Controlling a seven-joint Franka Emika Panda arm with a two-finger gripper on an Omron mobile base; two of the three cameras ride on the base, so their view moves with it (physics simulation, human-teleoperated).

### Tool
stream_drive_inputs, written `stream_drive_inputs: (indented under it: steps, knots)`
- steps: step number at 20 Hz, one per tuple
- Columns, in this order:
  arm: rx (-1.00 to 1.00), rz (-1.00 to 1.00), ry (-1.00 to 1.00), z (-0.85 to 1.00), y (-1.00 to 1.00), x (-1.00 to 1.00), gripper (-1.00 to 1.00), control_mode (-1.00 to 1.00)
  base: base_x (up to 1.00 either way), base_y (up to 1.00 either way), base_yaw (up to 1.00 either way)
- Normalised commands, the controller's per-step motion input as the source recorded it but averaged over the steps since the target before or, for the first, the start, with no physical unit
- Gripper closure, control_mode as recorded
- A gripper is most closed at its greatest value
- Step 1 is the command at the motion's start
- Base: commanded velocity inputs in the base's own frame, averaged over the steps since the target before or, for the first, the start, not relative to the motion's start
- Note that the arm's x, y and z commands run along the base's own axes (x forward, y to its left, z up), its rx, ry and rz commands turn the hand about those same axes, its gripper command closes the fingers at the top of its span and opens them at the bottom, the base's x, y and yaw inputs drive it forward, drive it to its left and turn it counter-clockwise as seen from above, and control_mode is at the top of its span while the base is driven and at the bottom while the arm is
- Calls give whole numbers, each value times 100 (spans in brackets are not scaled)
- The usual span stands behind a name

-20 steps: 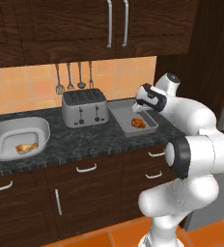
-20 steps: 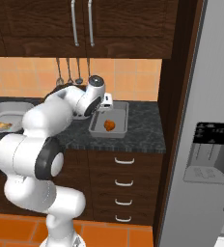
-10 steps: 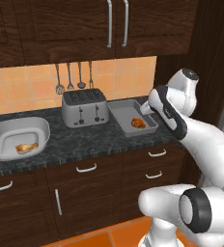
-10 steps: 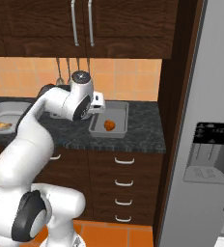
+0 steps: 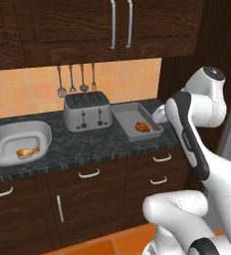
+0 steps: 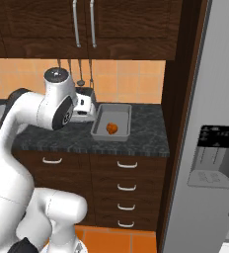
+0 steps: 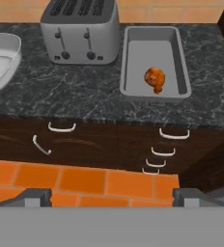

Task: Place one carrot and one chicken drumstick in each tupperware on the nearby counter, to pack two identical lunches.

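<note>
One golden-brown drumstick (image 7: 154, 78) lies in the grey rectangular tray (image 7: 133, 67) on the dark marbled worktop (image 7: 75, 94). Another drumstick (image 5: 27, 152) lies in the rounded bowl-like container (image 5: 3, 137) further left.

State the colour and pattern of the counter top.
The counter is dark black-grey marbled stone, clearest in the hand view.

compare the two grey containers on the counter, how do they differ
The rectangular tupperware is narrow, straight-walled and tray-like; the rounded tupperware is wider and bowl-like. The rectangular one sits right of the toaster, the rounded one left. Both are lidless, light grey, each holding one drumstick.
</note>
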Motion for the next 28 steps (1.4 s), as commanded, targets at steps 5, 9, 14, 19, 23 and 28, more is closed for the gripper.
stream_drive_inputs:
  steps: [5, 9, 14, 19, 23, 28]
  knots:
    - [2, 0, -1, 65, 0, -100, -100, -100, 0, 0, 0]
    - [3, 0, -4, 50, 0, -100, -100, -100, 0, 0, 0]
    - [2, 0, -4, 55, 1, -99, -100, -100, 0, 0, 0]
    - [0, 0, 0, 13, 4, -34, -100, 100, -57, 1, -3]
    - [0, 0, 0, 0, 0, 0, -100, 100, -83, -20, -8]
    - [0, 0, 0, 0, 0, 0, -100, 100, 18, -86, 27]
